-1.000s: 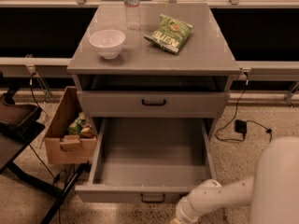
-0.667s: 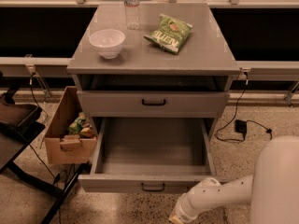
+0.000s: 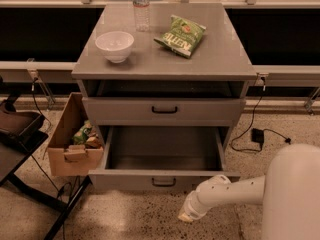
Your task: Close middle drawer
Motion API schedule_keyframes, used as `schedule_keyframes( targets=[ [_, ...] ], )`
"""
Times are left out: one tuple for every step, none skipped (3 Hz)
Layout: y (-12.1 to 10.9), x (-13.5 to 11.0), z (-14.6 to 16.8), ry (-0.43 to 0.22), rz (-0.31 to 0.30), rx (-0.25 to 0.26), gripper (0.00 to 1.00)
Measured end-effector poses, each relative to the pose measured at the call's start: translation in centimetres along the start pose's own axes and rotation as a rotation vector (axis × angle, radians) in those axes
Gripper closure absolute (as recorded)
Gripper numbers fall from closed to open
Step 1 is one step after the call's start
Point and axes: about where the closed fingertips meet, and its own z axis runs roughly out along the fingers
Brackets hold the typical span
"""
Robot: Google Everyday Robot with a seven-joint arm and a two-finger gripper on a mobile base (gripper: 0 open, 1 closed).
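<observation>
The robot's white gripper [image 3: 187, 215] hung low over the speckled floor [image 3: 135, 219]; whether it was spread or pressed together could not be told. Just above it, the wide grey middle drawer [image 3: 125, 180] with a small black bar handle stood pulled out, its bare tray exposed, the gripper clear of the handle. Higher up sat a closed grey upper drawer [image 3: 200, 111]. Far above, on the grey cabinet top [image 3: 220, 59], rested a white ceramic bowl [image 3: 114, 45], a clear plastic bottle [image 3: 141, 6] and a green snack bag [image 3: 180, 35].
</observation>
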Motion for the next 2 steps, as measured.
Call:
schedule_keyframes(
  targets=[
    [0.0, 0.0, 0.0, 0.0, 0.0, 0.0, 1.0],
    [-3.6, -0.5, 0.2, -0.035, -0.018, 0.037, 1.0]
  ],
)
